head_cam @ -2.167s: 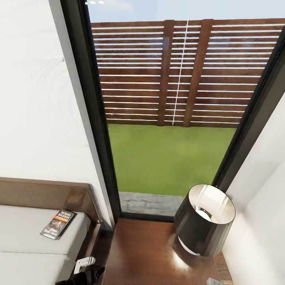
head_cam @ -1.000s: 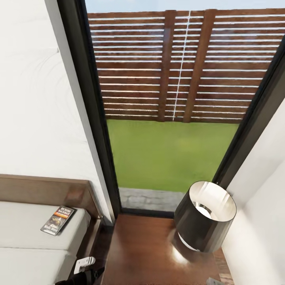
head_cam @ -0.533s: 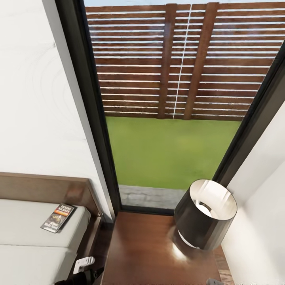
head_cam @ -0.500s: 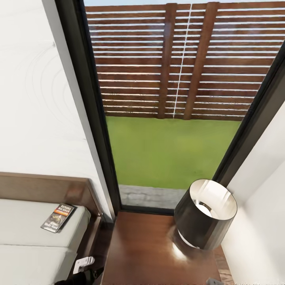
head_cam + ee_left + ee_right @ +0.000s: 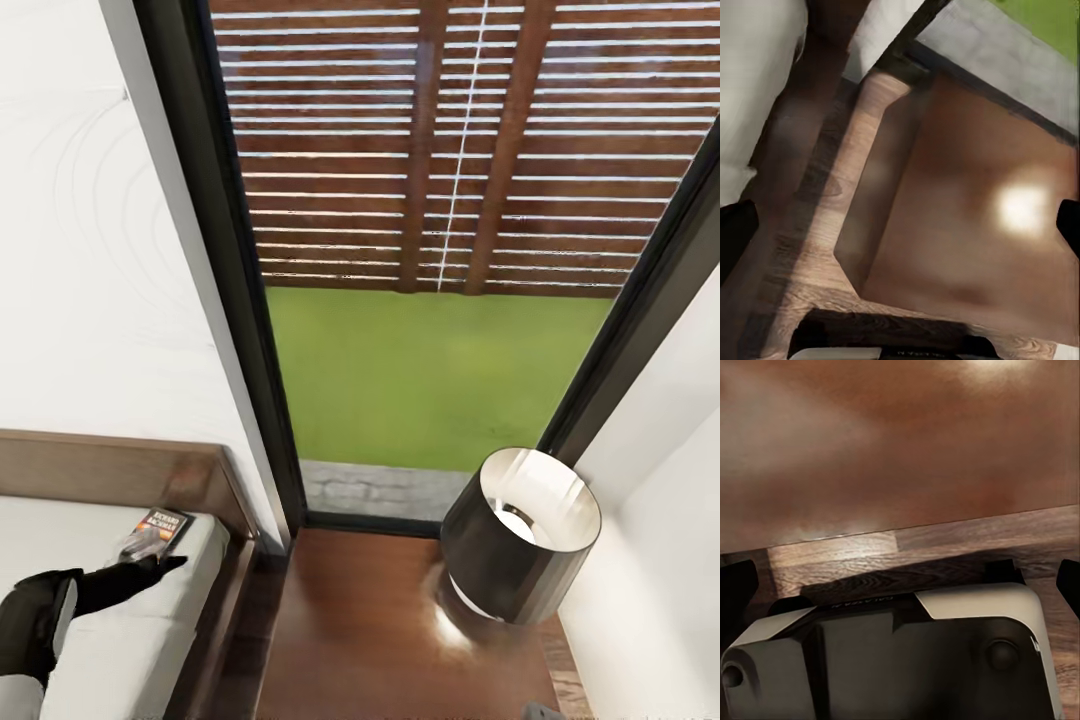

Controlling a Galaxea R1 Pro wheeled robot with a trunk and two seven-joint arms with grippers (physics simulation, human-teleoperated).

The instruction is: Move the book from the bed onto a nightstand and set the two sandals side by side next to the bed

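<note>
Black sleeve and black fingers: the left arm enters the head view from about 8 o'clock and crosses in front of the pale mattress of the bed [image 5: 110, 640], its left end effector [image 5: 160, 566] pointing toward 2 o'clock. Partly hidden behind the hand in that view lies the book [image 5: 158, 529], flat on the mattress in the corner by the headboard. Its long axis runs from about 7 to 1 o'clock, close to the line of the arm's reach. Hand and book only overlap in the head view; the left wrist view shows no book near the fingers. Whether the fingers stand apart or together cannot be told from the head view; in the left wrist view two dark finger edges sit at opposite borders, which suggests a spread, but that is a judgement. The left arm is plainly the nearer one to the book. Further off, at 3 o'clock from the book and beside the bed, the glossy brown nightstand [image 5: 380, 640] carries a dark lamp [image 5: 520, 545] on its far right part; its left part lies bare. The right end effector [image 5: 900, 577] hangs over that wood, its opening not readable.
</note>
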